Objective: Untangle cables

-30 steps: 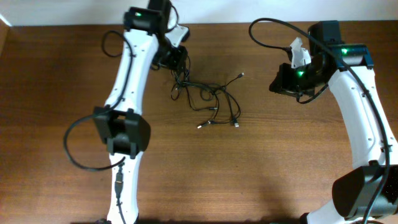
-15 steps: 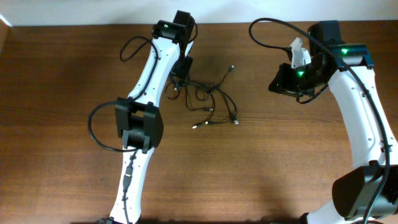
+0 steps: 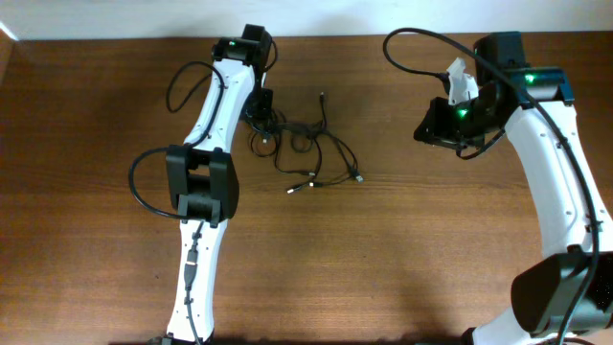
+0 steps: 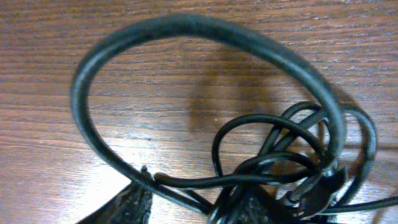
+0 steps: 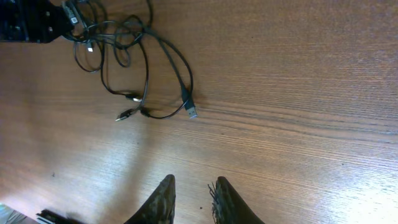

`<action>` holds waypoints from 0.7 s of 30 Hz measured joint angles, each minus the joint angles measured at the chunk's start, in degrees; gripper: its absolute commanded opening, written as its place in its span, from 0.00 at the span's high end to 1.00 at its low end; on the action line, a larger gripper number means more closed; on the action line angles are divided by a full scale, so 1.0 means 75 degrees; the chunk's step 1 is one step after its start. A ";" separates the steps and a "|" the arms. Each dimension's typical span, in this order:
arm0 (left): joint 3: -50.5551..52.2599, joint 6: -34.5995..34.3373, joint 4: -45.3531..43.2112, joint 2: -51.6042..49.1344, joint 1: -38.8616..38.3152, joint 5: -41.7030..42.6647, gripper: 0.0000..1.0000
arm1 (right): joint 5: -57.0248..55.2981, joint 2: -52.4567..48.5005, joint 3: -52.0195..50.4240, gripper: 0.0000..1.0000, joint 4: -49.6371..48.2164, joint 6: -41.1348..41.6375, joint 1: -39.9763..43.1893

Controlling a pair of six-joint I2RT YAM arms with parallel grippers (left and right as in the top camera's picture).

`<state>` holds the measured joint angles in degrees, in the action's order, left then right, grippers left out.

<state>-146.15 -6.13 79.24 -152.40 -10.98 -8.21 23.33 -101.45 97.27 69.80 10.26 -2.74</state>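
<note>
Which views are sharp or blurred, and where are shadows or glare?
Overhead: sharp and evenly lit, the thin black cables casting little shadow on the brown wooden table. Left wrist: the thick black loop looks soft and drops a faint shadow; the left fingers are blurred. Right wrist: wood grain crisp, a pale sheen lower left, the right fingers dark and out of focus.

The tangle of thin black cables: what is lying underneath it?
Only the brown wooden table shows under the cables, through their loops. The left end effector sits over the tangle's left end, so whatever lies under that part is hidden.
</note>
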 measured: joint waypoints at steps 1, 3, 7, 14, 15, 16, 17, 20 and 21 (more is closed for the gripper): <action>0.0000 -0.0055 -0.0006 -0.0012 0.0029 0.0125 0.72 | -0.0023 -0.0058 0.0000 0.78 0.0000 0.0006 0.0000; 0.0000 -0.0108 0.0000 -0.0090 0.0023 0.0213 0.96 | -0.0026 -0.0122 0.0000 0.78 0.0000 0.0009 0.0000; 0.0000 -0.0169 0.0184 -0.0283 -0.0003 0.0259 1.00 | -0.0050 -0.0125 0.0000 0.80 -0.0015 0.0003 0.0000; -0.1664 -0.0032 0.2098 -0.0571 -0.0003 0.1818 1.00 | 0.0749 -0.0128 -0.0017 0.75 -0.1507 0.0358 -0.0729; -0.2174 0.0082 0.2244 -0.0568 -0.0003 0.2270 1.00 | 0.0836 -0.0128 -0.0029 0.72 -0.1830 0.0624 -0.1011; -0.2605 0.0189 0.2323 -0.0571 -0.0003 0.2792 1.00 | 0.0880 -0.0128 -0.0044 0.68 -0.2209 0.0889 -0.1253; -0.2987 0.0280 0.2317 -0.0568 -0.0003 0.3290 1.00 | 0.0918 -0.0128 -0.0044 0.61 -0.2538 0.1151 -0.1451; -0.3923 0.0434 0.2320 -0.0554 -0.0017 0.4718 1.00 | 0.0991 -0.0131 -0.0055 0.56 -0.3348 0.1781 -0.1816; -0.4030 0.0449 0.2320 -0.0554 -0.0017 0.5077 1.00 | 0.0982 -0.0131 -0.0055 0.55 -0.3529 0.1929 -0.1853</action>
<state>-176.37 -2.76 96.64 -156.55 -11.11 29.87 30.70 -102.43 96.86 43.33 24.73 -16.64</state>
